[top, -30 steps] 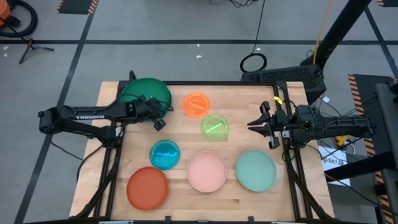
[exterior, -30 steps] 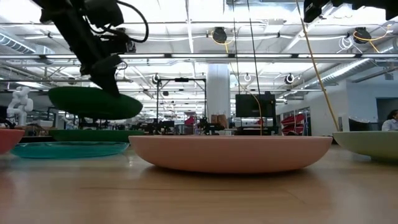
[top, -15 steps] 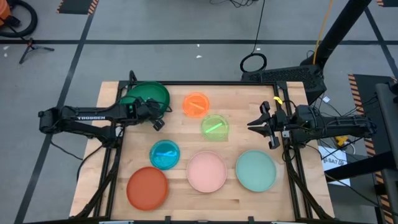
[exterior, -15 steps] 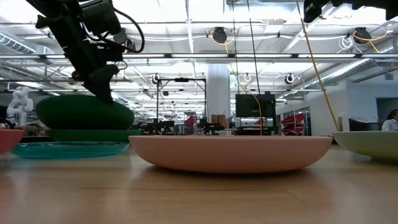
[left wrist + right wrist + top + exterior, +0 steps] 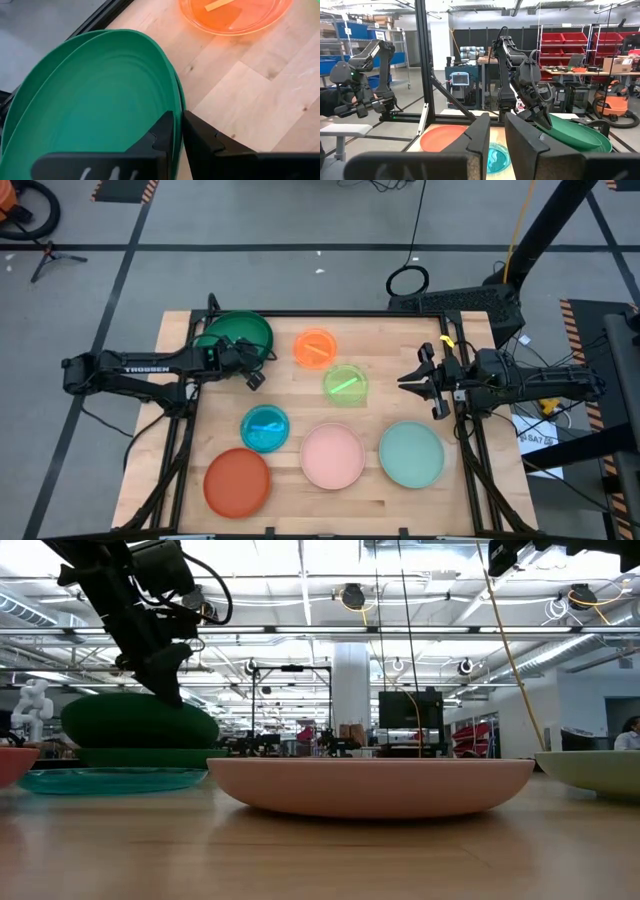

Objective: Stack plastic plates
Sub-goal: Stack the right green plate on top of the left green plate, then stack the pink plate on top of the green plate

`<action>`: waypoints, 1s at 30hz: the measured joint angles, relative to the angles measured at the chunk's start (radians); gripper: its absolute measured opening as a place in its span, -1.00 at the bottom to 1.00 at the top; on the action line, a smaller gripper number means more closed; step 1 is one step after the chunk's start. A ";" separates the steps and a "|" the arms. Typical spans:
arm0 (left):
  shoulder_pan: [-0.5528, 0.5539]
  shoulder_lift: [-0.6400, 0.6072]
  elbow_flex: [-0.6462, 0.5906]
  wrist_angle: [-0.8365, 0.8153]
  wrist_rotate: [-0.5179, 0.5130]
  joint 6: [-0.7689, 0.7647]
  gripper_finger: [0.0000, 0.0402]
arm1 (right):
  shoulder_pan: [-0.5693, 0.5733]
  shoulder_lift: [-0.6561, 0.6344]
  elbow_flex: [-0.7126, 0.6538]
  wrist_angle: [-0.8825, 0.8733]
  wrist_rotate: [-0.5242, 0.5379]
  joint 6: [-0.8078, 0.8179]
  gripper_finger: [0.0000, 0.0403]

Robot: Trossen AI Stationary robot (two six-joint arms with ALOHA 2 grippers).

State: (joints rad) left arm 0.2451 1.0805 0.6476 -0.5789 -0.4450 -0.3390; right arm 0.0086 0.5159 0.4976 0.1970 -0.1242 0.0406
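Observation:
My left gripper (image 5: 256,373) is shut on the upper of two dark green plates (image 5: 236,333) at the table's far left. That plate is tilted and lies over the lower dark green plate (image 5: 150,756). The small plates lie flat: orange (image 5: 316,347), lime (image 5: 346,383) and cyan (image 5: 265,428). Along the near edge are the red-orange plate (image 5: 238,480), the pink plate (image 5: 333,455) and the pale mint plate (image 5: 411,453). My right gripper (image 5: 403,380) hangs at the table's right side with a narrow gap between its fingers, touching nothing. My left gripper pinches the upper dark green plate by its rim (image 5: 176,107), on the plate's near-right edge, one finger over the inner face and one outside. The fingers (image 5: 170,680) slant down from above. The plate sits tilted, its gripped edge raised and its far part down on the lower green plate.
A black frame rail (image 5: 97,22) runs along the table's far-left edge, just behind the green plates. Bare wood (image 5: 400,345) lies between the orange plate and my right gripper. The orange plate (image 5: 230,12) is the nearest neighbour of the green stack.
My left gripper has moved down with the dark green plate. The plate was held level above the lower green plate. It has sunk and tipped onto that plate, and in the last half second it has hardly moved.

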 joint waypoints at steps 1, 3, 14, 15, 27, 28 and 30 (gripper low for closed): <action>0.000 0.000 0.000 0.000 0.000 0.000 -0.79 | 0.000 0.000 0.000 0.000 0.000 0.000 -0.73; 0.000 0.000 0.000 0.001 0.000 0.004 -0.79 | 0.000 0.000 0.000 -0.003 0.000 0.000 -0.73; 0.020 0.000 0.000 -0.001 0.069 -0.004 -0.75 | 0.000 0.000 0.000 -0.007 0.000 0.000 -0.73; 0.025 0.000 0.000 -0.001 0.069 -0.005 -0.71 | 0.000 0.000 0.000 -0.007 0.000 0.000 -0.73; 0.040 0.000 0.018 0.013 0.065 0.048 -0.05 | 0.000 0.021 0.000 -0.027 0.090 0.069 -0.73; 0.023 0.000 0.023 0.029 0.066 0.071 -0.05 | 0.000 0.033 0.000 -0.025 0.136 0.085 -0.73; -0.015 -0.010 0.026 0.084 0.066 0.134 -0.04 | -0.001 0.065 0.005 -0.012 0.230 0.102 -0.73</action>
State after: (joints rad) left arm 0.2299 1.0707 0.6735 -0.4949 -0.3786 -0.2046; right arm 0.0081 0.5811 0.5027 0.1853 0.1057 0.1425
